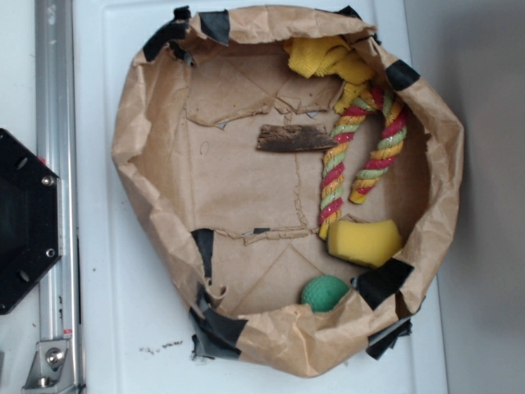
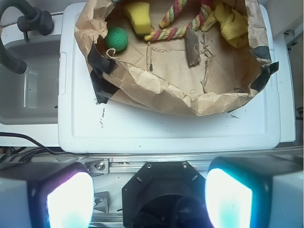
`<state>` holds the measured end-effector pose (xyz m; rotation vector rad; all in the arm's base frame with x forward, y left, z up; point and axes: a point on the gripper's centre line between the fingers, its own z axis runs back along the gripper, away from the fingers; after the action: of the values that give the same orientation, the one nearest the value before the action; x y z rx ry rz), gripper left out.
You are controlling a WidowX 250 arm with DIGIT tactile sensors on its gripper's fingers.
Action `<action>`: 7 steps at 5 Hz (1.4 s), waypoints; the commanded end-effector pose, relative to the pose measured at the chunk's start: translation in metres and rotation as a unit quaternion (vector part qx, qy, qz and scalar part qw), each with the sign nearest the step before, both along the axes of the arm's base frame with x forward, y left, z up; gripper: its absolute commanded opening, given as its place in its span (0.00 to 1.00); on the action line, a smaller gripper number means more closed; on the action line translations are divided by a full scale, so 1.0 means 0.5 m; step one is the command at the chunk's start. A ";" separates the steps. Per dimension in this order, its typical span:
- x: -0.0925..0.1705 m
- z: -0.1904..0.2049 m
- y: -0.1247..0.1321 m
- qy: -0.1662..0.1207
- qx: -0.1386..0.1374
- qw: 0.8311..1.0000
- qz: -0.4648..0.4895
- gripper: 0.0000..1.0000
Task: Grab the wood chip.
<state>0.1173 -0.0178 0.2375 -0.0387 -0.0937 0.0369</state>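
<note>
The wood chip (image 1: 294, 138) is a dark brown rough sliver lying flat near the middle of the brown paper-lined bin (image 1: 135, 139), just left of the rope toy. It also shows in the wrist view (image 2: 193, 46), upright in the picture, at the top. My gripper (image 2: 149, 199) is open and empty, with both pale pads wide apart at the bottom of the wrist view, far back from the bin and over the black arm base (image 2: 164, 190). The gripper is out of sight in the exterior view.
In the bin lie a red-green-yellow rope toy (image 1: 361, 152), a yellow sponge (image 1: 364, 240), a green ball (image 1: 325, 293) and a yellow cloth (image 1: 324, 56). The bin stands on a white tray (image 2: 166, 128). A metal rail (image 1: 53, 189) and the black base (image 1: 25, 222) are to the left.
</note>
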 end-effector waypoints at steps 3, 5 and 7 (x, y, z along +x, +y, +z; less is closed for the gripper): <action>0.201 -0.039 0.073 -0.048 0.009 0.999 -0.019 1.00; 0.301 -0.207 0.117 -0.045 0.041 0.997 -0.044 1.00; 0.293 -0.333 0.167 0.001 0.049 0.997 -0.067 1.00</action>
<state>0.2613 0.0586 0.0621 0.0392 -0.0564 -0.1152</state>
